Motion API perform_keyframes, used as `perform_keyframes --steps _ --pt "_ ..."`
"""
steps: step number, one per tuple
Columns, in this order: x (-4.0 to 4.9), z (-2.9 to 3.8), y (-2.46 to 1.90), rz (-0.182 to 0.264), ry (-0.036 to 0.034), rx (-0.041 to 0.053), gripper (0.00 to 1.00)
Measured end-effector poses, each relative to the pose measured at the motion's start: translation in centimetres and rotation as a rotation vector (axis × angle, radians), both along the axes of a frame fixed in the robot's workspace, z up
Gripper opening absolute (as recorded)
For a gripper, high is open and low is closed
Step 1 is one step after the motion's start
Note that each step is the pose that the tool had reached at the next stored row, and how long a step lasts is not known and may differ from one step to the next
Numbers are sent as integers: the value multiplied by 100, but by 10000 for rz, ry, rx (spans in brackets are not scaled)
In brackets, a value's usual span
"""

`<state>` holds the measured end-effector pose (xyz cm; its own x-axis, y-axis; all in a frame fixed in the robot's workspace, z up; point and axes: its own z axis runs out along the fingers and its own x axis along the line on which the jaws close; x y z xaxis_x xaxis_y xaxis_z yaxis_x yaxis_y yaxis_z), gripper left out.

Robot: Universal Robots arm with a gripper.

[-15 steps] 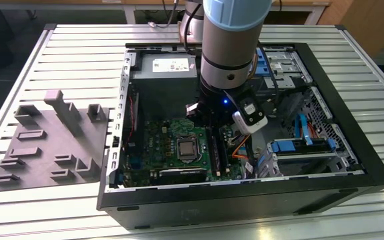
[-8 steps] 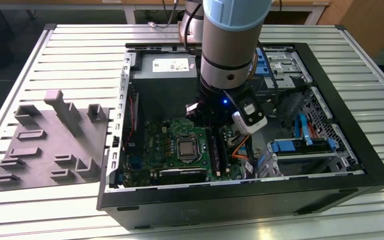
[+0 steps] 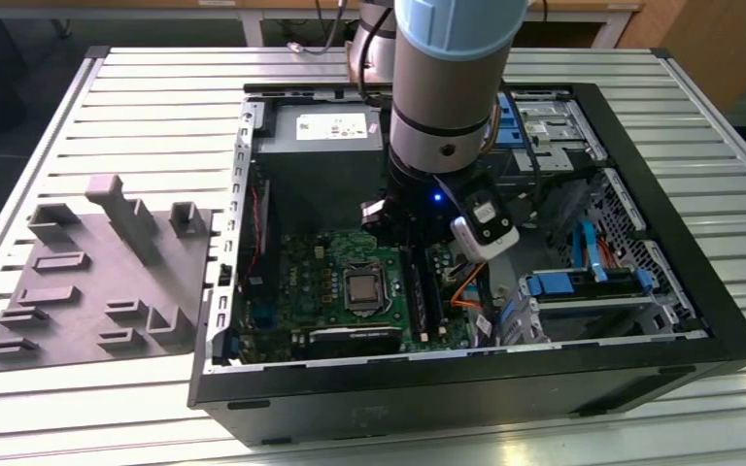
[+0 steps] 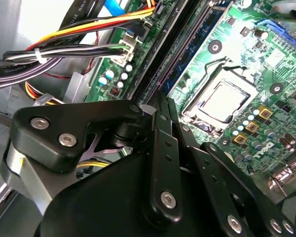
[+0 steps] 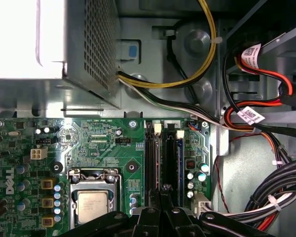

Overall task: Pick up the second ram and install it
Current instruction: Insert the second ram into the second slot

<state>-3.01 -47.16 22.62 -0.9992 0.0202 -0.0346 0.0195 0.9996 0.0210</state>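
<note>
- We see the tool (image 4: 164,106) with its fingers (image 4: 160,148) pressed together, low over the green circuit board (image 3: 327,282) inside the open computer case (image 3: 684,282).
- The second ram (image 5: 159,163) stands upright in a slot directly under the fingertips, at three o'clock from the processor (image 5: 91,207) on the board in the exterior view.
- The grey moulded plate (image 3: 94,282) lies on the tabletop (image 3: 152,107).

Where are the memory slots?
Inside the open computer case lies the green motherboard. The memory slots run beside its silver square processor, below the gripper. They are the long, narrow black strips, side by side, with pale end latches.
</note>
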Motion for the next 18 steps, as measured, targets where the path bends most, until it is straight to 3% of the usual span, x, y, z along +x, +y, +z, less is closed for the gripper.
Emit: perform_keyframes --steps 18 --pt "3 -17 -6 -1 0 0 11"
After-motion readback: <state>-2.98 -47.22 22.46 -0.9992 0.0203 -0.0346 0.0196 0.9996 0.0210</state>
